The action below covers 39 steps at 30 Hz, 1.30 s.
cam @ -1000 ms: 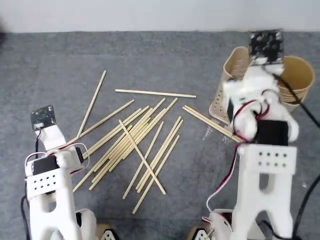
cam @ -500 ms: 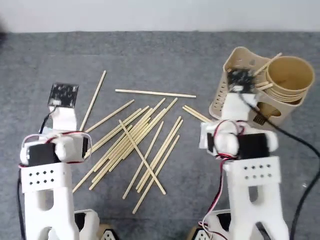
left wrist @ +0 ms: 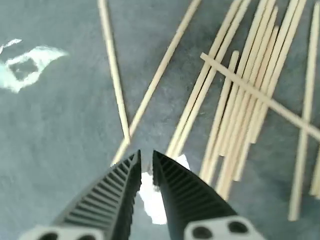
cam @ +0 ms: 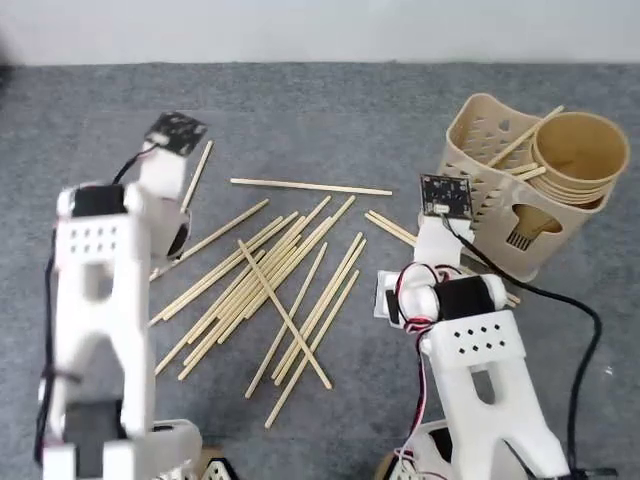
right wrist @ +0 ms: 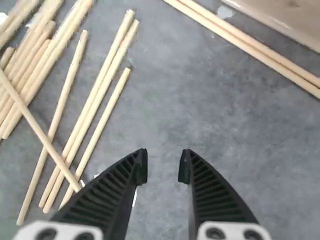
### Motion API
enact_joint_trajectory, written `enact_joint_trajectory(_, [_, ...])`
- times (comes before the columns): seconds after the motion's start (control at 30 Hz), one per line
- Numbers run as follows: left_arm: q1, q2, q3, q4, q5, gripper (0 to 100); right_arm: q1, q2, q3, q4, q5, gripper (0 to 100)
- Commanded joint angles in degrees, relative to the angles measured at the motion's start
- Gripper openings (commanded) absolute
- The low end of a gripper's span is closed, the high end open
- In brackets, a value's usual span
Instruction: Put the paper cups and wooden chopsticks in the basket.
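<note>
Many wooden chopsticks (cam: pixel 270 280) lie scattered across the grey mat. A beige basket (cam: pixel 480 140) at the right holds stacked paper cups (cam: pixel 580 155) and a few chopsticks (cam: pixel 523 137). My left gripper (left wrist: pixel 146 156) hangs shut and empty just above the near ends of some sticks (left wrist: pixel 220 110), beside a single stick (left wrist: pixel 112 70). My right gripper (right wrist: pixel 163 160) is open over bare mat, with loose sticks (right wrist: pixel 95 100) to one side and a pair of sticks (right wrist: pixel 245 40) beyond it, near the basket's foot (right wrist: pixel 285 15).
The left arm (cam: pixel 100 260) stands over the pile's left edge. The right arm (cam: pixel 450 300) is between the pile and the basket. A white wall runs along the mat's far edge. Bare mat lies at the far left and front right.
The right arm has drawn back from over the basket to the mat beside the pile, leaving chopsticks in the basket. The left arm has swung forward over the pile's left end.
</note>
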Motion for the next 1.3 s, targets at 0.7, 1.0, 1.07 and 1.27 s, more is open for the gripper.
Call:
enact_joint_trajectory(0.7, [-0.5,53.7,-62.1,12.1,-4.7,21,0.5,-1.2,1.4,-1.9,-0.6,12.1])
enact_joint_trajectory(1.0, [-1.0,66.2,-74.9,16.4,-4.7,25,0.5,-1.2,2.4,-3.3,-0.6,12.1])
enact_joint_trajectory(1.07, [-1.2,67.0,-75.1,16.4,-4.9,25,0.5,-1.2,2.4,-3.3,-0.6,12.1])
enact_joint_trajectory(1.27, [-2.0,66.8,-75.2,16.3,-4.9,25,0.5,-1.2,2.4,-3.3,-0.6,12.1])
